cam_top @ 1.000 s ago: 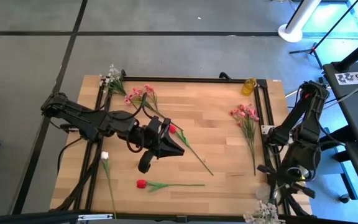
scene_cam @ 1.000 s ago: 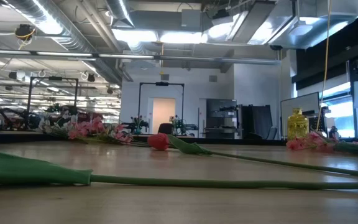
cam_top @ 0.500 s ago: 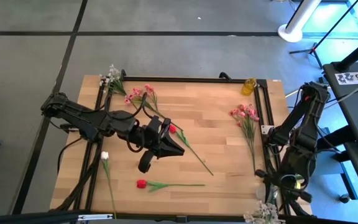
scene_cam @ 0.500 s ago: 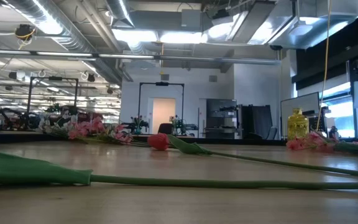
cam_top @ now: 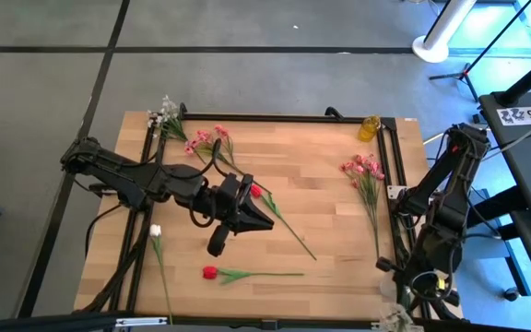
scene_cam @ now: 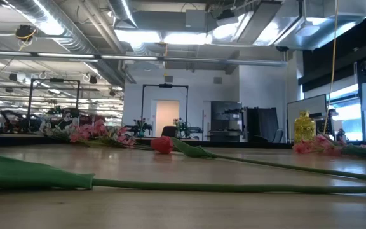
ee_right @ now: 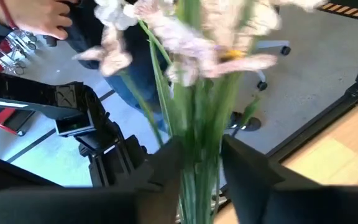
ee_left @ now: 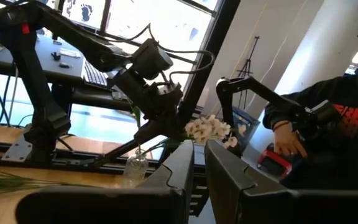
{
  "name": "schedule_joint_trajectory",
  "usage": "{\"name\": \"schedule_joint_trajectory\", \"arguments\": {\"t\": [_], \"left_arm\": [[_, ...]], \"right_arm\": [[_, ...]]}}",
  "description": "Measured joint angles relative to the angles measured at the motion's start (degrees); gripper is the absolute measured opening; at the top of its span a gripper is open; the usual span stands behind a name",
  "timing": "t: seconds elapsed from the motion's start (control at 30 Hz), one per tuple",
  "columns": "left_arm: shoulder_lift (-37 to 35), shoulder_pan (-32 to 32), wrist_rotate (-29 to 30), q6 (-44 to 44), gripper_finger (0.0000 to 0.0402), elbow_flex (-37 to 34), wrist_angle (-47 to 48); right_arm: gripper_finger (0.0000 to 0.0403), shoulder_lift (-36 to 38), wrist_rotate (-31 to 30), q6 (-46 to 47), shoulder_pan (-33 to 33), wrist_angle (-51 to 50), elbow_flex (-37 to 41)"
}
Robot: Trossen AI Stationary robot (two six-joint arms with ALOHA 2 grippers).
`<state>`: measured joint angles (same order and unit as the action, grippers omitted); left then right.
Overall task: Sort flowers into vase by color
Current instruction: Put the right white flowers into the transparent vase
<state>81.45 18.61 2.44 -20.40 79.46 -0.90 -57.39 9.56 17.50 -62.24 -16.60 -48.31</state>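
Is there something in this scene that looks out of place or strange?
Yes. The white blossom spray is at the table's near right corner, partly past the edge, with the right gripper around its stems. The yellow vase stands empty at the far right corner, while the other flowers lie scattered flat on the table.

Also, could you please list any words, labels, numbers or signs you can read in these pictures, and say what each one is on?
None can be read with confidence.
White tag on the dark stand right of the table: printed marks, too small to read.
Person's dark top in the left wrist view: red lettering, cut off and blurred.
Yellow vase, flowers and wooden table: no text shows.
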Motion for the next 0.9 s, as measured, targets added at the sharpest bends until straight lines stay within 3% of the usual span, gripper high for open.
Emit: {"name": "schedule_joint_trajectory", "arguments": {"t": [0.13, 0.37, 0.5, 0.67, 0.9], "left_arm": [[0.0, 0.0, 0.0, 0.0, 0.0037, 0.0, 0.3], [0.0, 1.6, 0.0, 4.6, 0.0037, 0.0, 0.7], [0.0, 1.6, 0.1, 4.6, 0.0037, 0.0, 0.7], [0.0, 1.6, 0.0, 4.6, 0.0037, 0.0, 0.7], [0.0, 1.4, 0.0, 5.2, 0.0037, 0.0, 0.9]], "right_arm": [[0.0016, 1.4, 0.1, 0.3, 0.0, 0.0, 0.0], [0.0012, 7.1, 2.0, 3.1, -0.9, -4.8, -0.1], [0.0009, 8.8, -1.0, 9.8, -3.3, -12.0, -0.1], [0.0052, 8.8, -5.7, 17.4, -6.2, -18.6, -0.1], [0.0151, 9.2, -4.0, 19.9, -6.3, -18.8, -0.7]]}}
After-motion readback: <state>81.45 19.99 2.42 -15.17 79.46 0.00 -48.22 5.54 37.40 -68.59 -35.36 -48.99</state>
